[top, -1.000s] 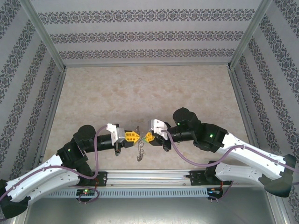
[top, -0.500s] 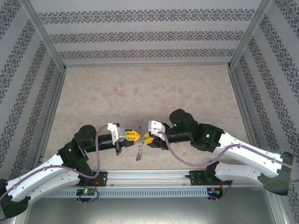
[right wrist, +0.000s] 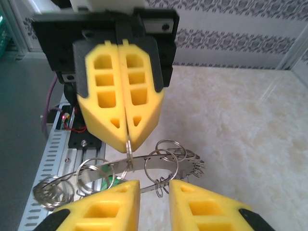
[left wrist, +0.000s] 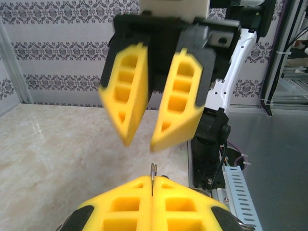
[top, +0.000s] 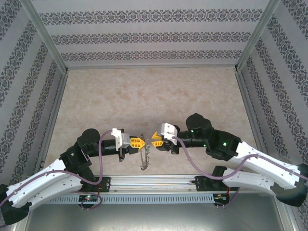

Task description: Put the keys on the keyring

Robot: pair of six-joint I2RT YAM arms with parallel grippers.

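My left gripper (top: 142, 142) is shut on one thin wire loop of the keyring (top: 143, 158), which hangs below it over the table's near edge. In the right wrist view the left gripper (right wrist: 128, 139) pinches that loop, and the keyring (right wrist: 140, 162) shows as a flat grey band fringed with silvery loops. A bit of the keys' green head (right wrist: 109, 181) peeks out behind the band at the left. My right gripper (right wrist: 153, 182) is open, with loops hanging just beyond its fingertips, not clamped. It faces the left one, just right of it (top: 151, 139).
The beige marble tabletop (top: 154, 96) stretches away behind both arms. A metal rail (top: 154, 182) runs along the near edge below the ring. Patterned walls with aluminium posts (top: 48, 38) close in the sides and back.
My right gripper has opened and drawn back a little to the right. The keyring now hangs from the left gripper alone and has swung slightly.
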